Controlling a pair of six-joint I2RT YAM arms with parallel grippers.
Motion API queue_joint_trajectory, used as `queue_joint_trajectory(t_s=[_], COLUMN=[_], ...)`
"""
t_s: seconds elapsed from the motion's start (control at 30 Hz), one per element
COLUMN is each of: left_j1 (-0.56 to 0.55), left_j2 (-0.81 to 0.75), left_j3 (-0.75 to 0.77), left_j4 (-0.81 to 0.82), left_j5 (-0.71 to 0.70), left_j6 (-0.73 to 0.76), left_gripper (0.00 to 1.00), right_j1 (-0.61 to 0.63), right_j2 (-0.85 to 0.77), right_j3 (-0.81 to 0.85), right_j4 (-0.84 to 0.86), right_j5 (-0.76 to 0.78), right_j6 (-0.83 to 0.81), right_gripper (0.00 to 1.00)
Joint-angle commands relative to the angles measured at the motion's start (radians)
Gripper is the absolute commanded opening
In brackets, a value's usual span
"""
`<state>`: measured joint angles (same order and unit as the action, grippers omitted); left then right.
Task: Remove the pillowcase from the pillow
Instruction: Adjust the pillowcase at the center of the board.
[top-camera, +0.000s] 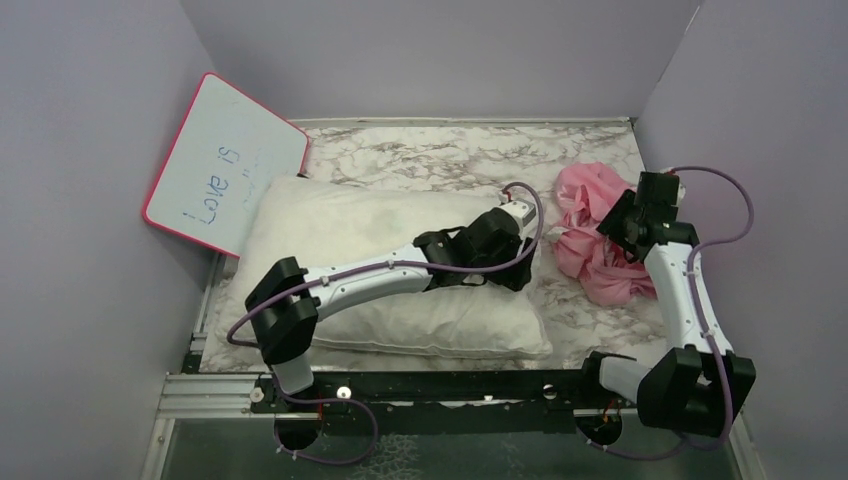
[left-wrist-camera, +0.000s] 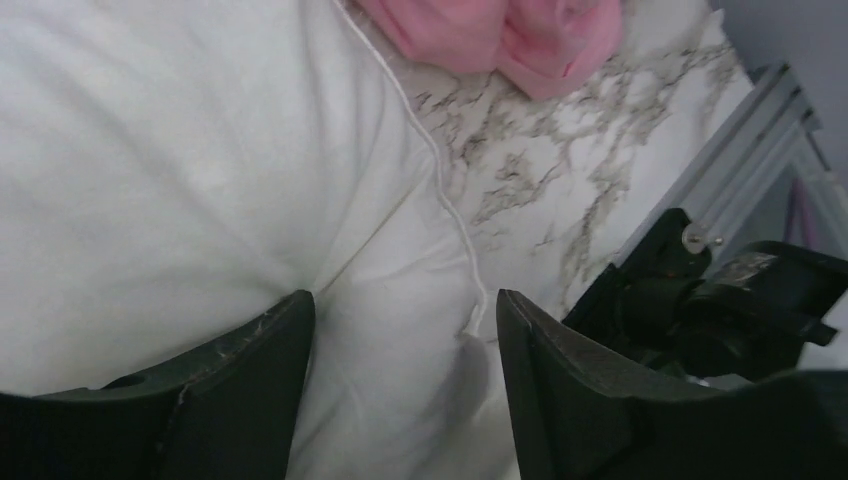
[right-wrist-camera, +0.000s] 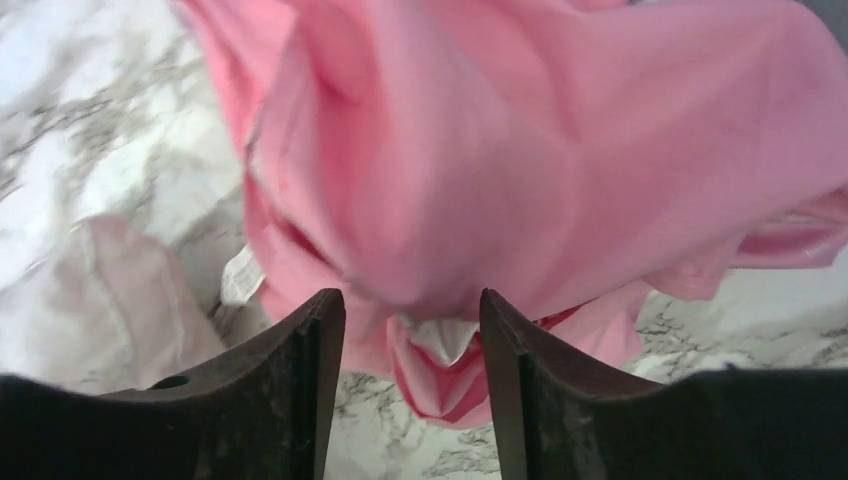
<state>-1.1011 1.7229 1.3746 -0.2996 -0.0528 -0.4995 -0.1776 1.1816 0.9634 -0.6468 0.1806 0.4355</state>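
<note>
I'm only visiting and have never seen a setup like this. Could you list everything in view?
pillow: one, white, lying bare on the table's left and middle
pillowcase: one, pink, crumpled in a heap on the table, right of the pillow
whiteboard: one, white with a pink frame and blue writing, propped at the left wall
table: one, white-and-grey marble pattern, under everything
walls: three, pale purple, at left, back and right
left arm: one, white and black, stretched across the pillow
right arm: one, white and black, reaching to the pillowcase
left gripper: one, black, open over the pillow's edge
right gripper: one, black, open at the pillowcase
</note>
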Motion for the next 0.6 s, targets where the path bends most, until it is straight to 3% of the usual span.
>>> queue_joint_trajectory(t_s=[0.0,0.23,0.33,0.43,0.53,0.57], left_j1=[0.014,0.016,0.039,0.099,0.168,0.185], left_j2=[-0.093,-0.357,-0.445,-0.491,-0.540,-0.559], left_j3=[0.067,0.116,0.086,0.047,-0.025,-0.052], left_j4=[-0.058,-0.161,-0.244,-0.340,-0.376,-0.375], left_j5=[0.013,-0.176,-0.303,-0.380,-0.368,-0.362], left_j6=[0.021,0.109,0.147,0.146,0.124,0.108], left_gripper=[0.74,0.99,0.99,0.99,0.99,0.99], right_j1=[0.001,0.001,0.008,0.036,0.071,0.091], right_j2=[-0.112,-0.235,-0.273,-0.293,-0.320,-0.324], right_j3=[0.052,0.015,-0.064,-0.146,-0.255,-0.302], right_j4=[-0.024,-0.033,-0.003,-0.029,-0.031,-0.014], right_j5=[-0.220,-0.665,-0.875,-0.922,-1.013,-1.065], right_j6=[-0.040,0.000,0.017,0.001,-0.013,-0.012], right_gripper=[0.62,0.80,0.81,0.85,0.99,1.00])
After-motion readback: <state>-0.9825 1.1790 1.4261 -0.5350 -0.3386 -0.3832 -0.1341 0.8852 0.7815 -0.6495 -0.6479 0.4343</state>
